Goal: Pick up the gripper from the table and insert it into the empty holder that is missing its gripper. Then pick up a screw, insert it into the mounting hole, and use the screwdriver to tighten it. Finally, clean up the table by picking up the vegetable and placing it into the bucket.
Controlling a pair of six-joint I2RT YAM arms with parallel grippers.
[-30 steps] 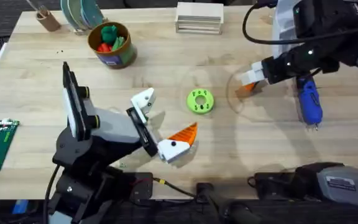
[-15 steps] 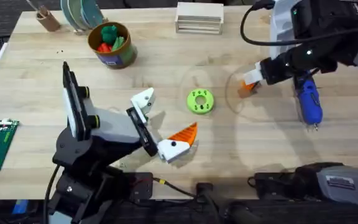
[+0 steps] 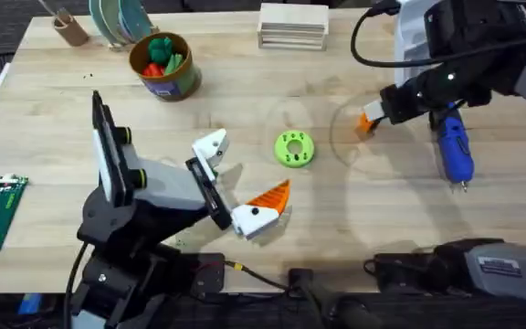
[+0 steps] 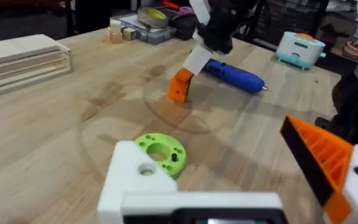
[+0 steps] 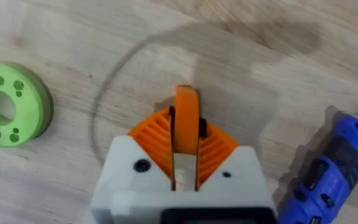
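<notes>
- Your right gripper [image 5: 184, 163] was clamped on the small orange wedge, standing upright between its ribbed orange pads.
- Compared with a second ago, the wedge had come up off the table [image 3: 354, 228]: earlier it lay at the fingertips on the wood, and now, in the overhead view, it sat tucked against the right gripper [image 3: 373, 117], slightly higher and nearer the far edge.
- From the left wrist camera, the wedge [image 4: 180, 86] hung tilted from the white fingers, its lower corner touching or just above the wood; you could not tell which.
- The screwdriver [image 3: 453, 151] lay flat just beside your right gripper, under the arm, unmoved.
- The lime-green ring disc [image 3: 294, 149] sat between your two grippers, where it had been.
- Your left gripper [image 3: 231, 181] was spread wide and had not shifted. One finger was the bare holder [image 3: 211, 145]; the other carried its orange pad [image 3: 270, 196].
- The bucket [image 3: 163, 66] stood well beyond the left gripper, with the vegetable [image 3: 162, 46] already inside.
</notes>
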